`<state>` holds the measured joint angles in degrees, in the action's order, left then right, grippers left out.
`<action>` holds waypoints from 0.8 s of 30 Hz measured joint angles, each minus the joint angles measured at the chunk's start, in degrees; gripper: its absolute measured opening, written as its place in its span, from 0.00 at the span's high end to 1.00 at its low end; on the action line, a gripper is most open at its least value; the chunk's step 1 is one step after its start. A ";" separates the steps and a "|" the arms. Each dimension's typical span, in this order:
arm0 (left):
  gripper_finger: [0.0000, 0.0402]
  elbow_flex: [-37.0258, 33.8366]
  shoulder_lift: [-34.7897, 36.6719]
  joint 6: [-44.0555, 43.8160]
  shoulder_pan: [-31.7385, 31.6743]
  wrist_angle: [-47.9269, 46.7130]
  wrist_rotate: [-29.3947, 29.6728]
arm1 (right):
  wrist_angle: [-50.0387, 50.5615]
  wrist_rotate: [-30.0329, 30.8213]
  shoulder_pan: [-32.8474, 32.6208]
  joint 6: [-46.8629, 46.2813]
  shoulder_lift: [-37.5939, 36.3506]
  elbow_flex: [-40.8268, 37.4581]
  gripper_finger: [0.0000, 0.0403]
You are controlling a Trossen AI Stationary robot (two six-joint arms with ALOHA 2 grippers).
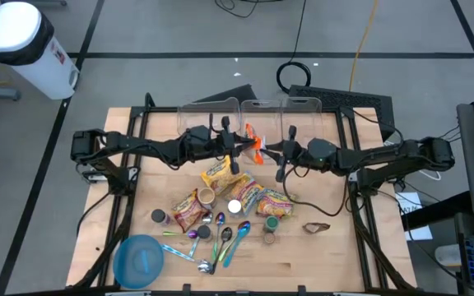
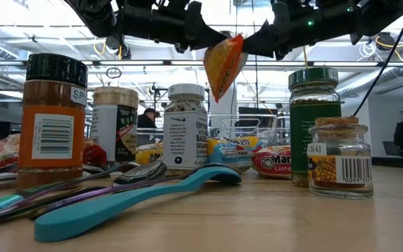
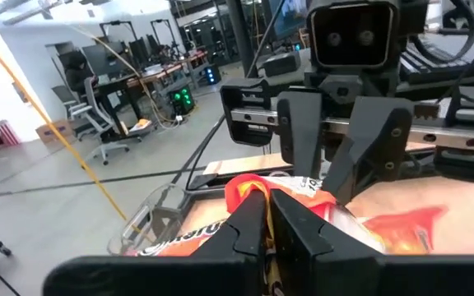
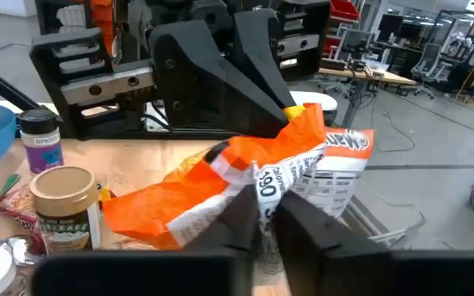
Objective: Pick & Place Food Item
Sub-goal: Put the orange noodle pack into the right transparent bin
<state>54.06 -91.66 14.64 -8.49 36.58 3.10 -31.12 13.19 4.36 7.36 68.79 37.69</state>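
An orange and white snack packet (image 1: 256,145) hangs in the air between my two grippers, above the middle of the table. My left gripper (image 1: 242,150) comes from the table's left and is shut on it. My right gripper (image 1: 275,153) comes from the right and is shut on it too. In the low view the packet (image 2: 225,64) hangs tilted below both grippers, above the jars. The left wrist view shows the packet (image 3: 401,230) with the right gripper facing it. The right wrist view shows the packet (image 4: 220,181) with the left gripper behind it. My left gripper pinches the packet's crumpled orange upper edge (image 3: 249,191) between its two fingers, coming level from the table's left. The packet is lifted clear of the table and hangs below. My right gripper pinches the packet's white printed part (image 4: 271,191) between its two fingers, coming level from the table's right, opposite the left gripper. The packet is clear of the table and sags to one side.
Three clear bins (image 1: 257,111) stand along the far edge. Below the grippers lie ramen packets (image 1: 217,174), spice jars (image 2: 52,119), several coloured spoons (image 1: 225,242) and a blue bowl (image 1: 138,261) at the near left.
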 joint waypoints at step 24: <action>0.20 0.02 4.07 5.36 7.25 -6.06 29.56 | 10.79 36.60 13.52 2.55 -6.01 -2.00 1.00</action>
<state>54.08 -87.59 20.00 -1.24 30.53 32.67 -20.33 49.79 17.88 9.91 62.79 35.70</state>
